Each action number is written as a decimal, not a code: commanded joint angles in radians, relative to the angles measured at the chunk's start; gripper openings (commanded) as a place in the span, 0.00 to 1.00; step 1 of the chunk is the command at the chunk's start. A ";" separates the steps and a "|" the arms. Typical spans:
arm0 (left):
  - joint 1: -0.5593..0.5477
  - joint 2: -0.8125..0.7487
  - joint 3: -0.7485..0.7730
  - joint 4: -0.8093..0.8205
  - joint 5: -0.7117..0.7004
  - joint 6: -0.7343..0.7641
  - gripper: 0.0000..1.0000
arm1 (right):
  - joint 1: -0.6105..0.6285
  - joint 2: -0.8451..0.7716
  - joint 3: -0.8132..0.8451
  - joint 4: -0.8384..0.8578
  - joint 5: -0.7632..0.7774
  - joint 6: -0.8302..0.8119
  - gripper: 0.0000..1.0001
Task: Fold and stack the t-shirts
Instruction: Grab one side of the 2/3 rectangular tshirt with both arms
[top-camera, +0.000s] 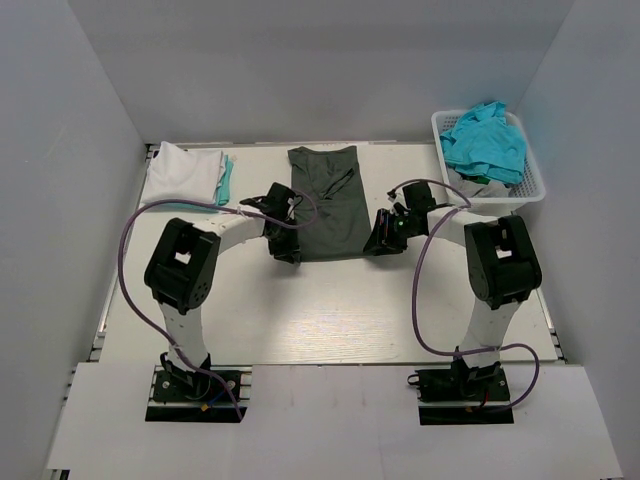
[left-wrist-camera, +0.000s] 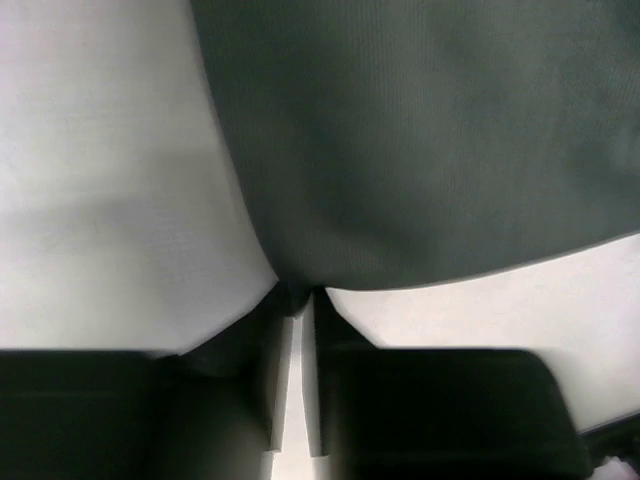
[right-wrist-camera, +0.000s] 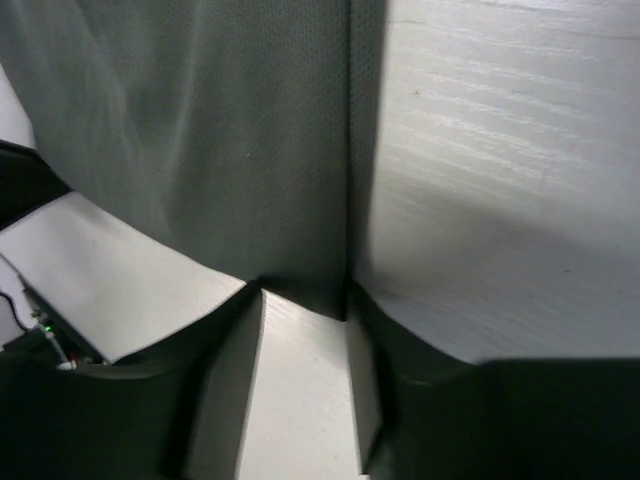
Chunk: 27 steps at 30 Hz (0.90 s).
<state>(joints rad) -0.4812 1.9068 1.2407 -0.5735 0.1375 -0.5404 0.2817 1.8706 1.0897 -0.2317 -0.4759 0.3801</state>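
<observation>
A dark charcoal t-shirt (top-camera: 325, 200) lies flat as a long strip at the table's middle back. My left gripper (top-camera: 285, 250) is at its near left corner, the jaws pinched almost together on the hem; the left wrist view shows the gripper (left-wrist-camera: 300, 292) and the cloth (left-wrist-camera: 420, 150). My right gripper (top-camera: 375, 245) is at the near right corner. In the right wrist view the gripper (right-wrist-camera: 300, 300) has its jaws well apart, with the shirt's corner (right-wrist-camera: 220, 130) lying between the fingertips.
A folded white t-shirt (top-camera: 185, 172) lies on a teal one (top-camera: 227, 180) at the back left. A white lattice basket (top-camera: 530, 190) at the back right holds crumpled turquoise shirts (top-camera: 485, 140). Bare table (top-camera: 330, 310) lies in front of the dark shirt.
</observation>
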 joint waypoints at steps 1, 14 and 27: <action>-0.005 0.054 0.009 0.014 -0.039 -0.001 0.17 | 0.002 0.033 -0.007 0.014 0.008 -0.004 0.42; -0.023 -0.136 -0.052 -0.090 0.007 -0.029 0.00 | 0.008 -0.149 -0.068 -0.153 -0.015 -0.040 0.00; -0.099 -0.425 0.038 -0.567 0.237 -0.029 0.00 | 0.056 -0.574 -0.191 -0.677 -0.228 -0.130 0.00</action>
<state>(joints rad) -0.5751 1.5505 1.1828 -0.9817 0.3073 -0.5766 0.3359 1.3670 0.8673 -0.6872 -0.6140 0.2962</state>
